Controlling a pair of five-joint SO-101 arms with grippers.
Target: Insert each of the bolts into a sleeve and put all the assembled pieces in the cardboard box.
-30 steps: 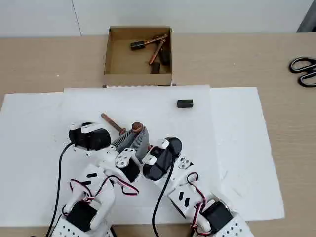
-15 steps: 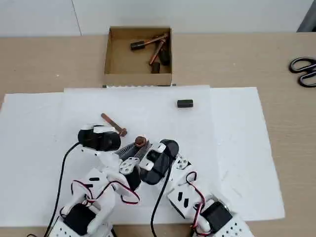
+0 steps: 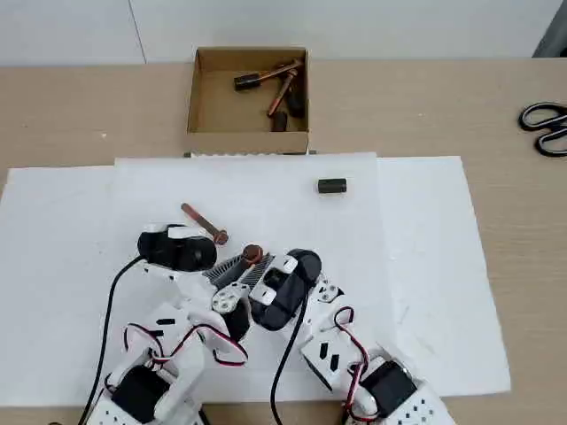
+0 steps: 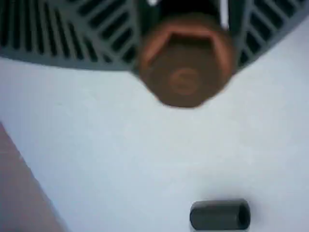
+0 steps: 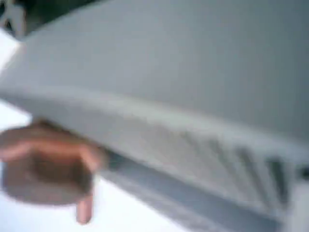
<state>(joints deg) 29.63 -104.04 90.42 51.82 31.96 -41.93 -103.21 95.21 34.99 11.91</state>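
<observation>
Bolt (image 3: 252, 254) clamped in the left gripper (image 3: 239, 266), its hexagonal head standing clear of the ribbed fingers (image 4: 72, 34). The right gripper (image 3: 259, 271) sits just beside the left one, close to the same bolt; whether it is apart or together cannot be told. A second bolt (image 3: 204, 223) lies flat on the white sheet (image 3: 425, 266) near the left gripper. A black sleeve (image 3: 332, 186) lies well ahead of both grippers. The cardboard box (image 3: 202, 88) stands farther beyond, holding assembled pieces (image 3: 283, 88).
</observation>
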